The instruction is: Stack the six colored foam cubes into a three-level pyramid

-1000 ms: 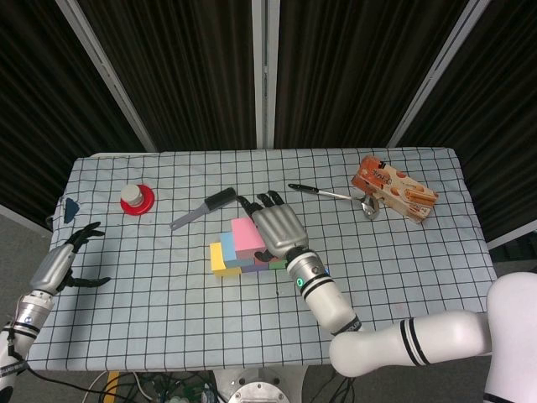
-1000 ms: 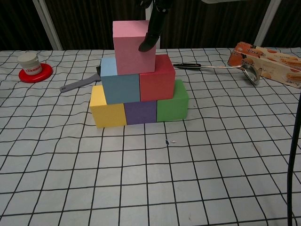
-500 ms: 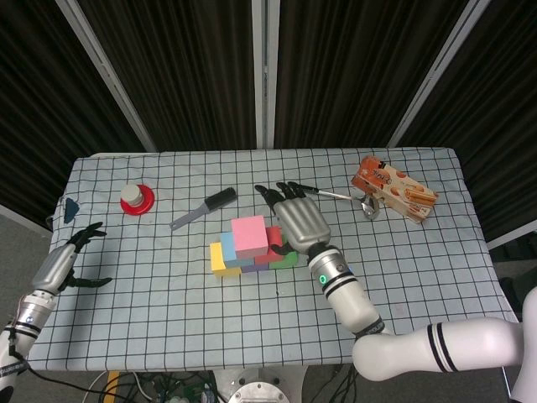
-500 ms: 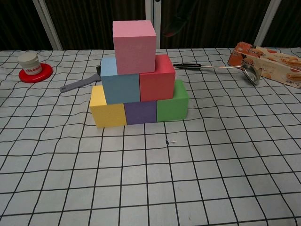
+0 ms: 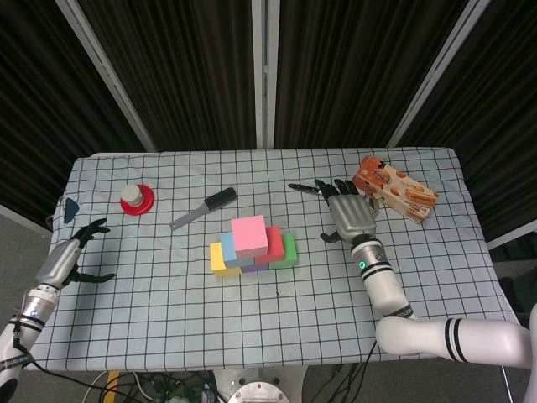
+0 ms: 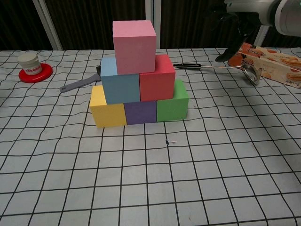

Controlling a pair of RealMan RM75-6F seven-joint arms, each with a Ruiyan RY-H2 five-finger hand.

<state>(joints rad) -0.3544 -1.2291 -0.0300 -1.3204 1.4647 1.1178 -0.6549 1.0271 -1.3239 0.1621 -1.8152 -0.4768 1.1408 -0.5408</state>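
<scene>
The foam cubes stand as a three-level pyramid in the middle of the table. A yellow cube, a purple cube and a green cube form the bottom row. A blue cube and a red cube sit on them, and a pink cube tops the stack. My right hand hovers open to the right of the pyramid, apart from it, and shows at the top right of the chest view. My left hand hovers open above the table near its left edge.
A red dish with a white jar sits at the back left. A dark brush lies behind the pyramid. A ladle and an orange snack box lie at the back right, close to my right hand.
My right hand has let go of the pink cube and drawn away to the right, towards the ladle and the box. The pyramid has stayed still, and the left hand barely moved.
</scene>
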